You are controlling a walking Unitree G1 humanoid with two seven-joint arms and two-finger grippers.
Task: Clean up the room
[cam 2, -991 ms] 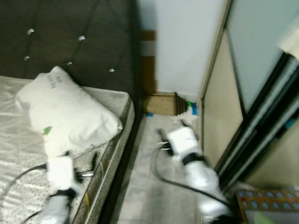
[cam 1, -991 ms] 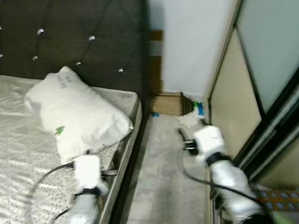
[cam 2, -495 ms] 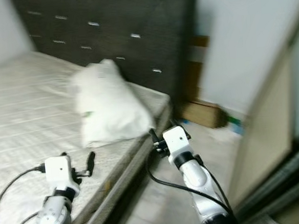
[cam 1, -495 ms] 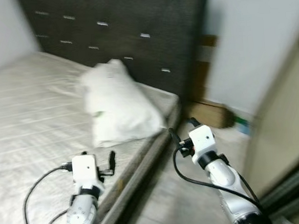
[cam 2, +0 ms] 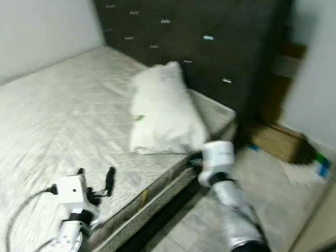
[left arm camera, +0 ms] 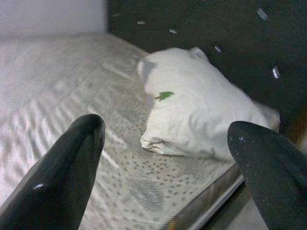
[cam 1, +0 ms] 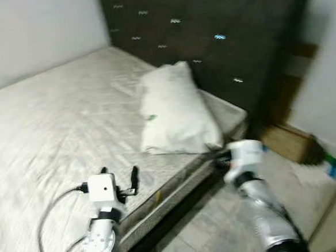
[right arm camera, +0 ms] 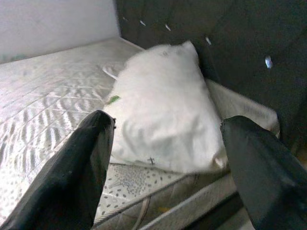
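A white pillow point(cam 1: 175, 111) with a small green mark lies at the head of the bare mattress point(cam 1: 58, 122), against the dark tufted headboard point(cam 1: 218, 18). My left gripper point(cam 1: 119, 174) hovers open over the mattress's near edge, short of the pillow point(left arm camera: 192, 105), with nothing between its fingers point(left arm camera: 72, 163). My right gripper point(cam 2: 193, 159) is blurred at the bed's corner, just below the pillow's near end. In the right wrist view its fingers point(right arm camera: 81, 163) stand wide apart, open and empty, facing the pillow point(right arm camera: 163, 110).
A cardboard box point(cam 1: 287, 140) sits on the floor between the headboard and the wall, with a dark brush point(cam 1: 314, 150) and a blue-green item point(cam 1: 332, 165) beside it. A strip of grey floor point(cam 1: 221, 226) runs along the bed. A white wall point(cam 1: 34, 31) stands behind the mattress.
The camera has swung left: the wardrobe has mostly left the picture and more of the mattress shows. My right gripper has come from the floor gap to the bed's corner by the pillow.
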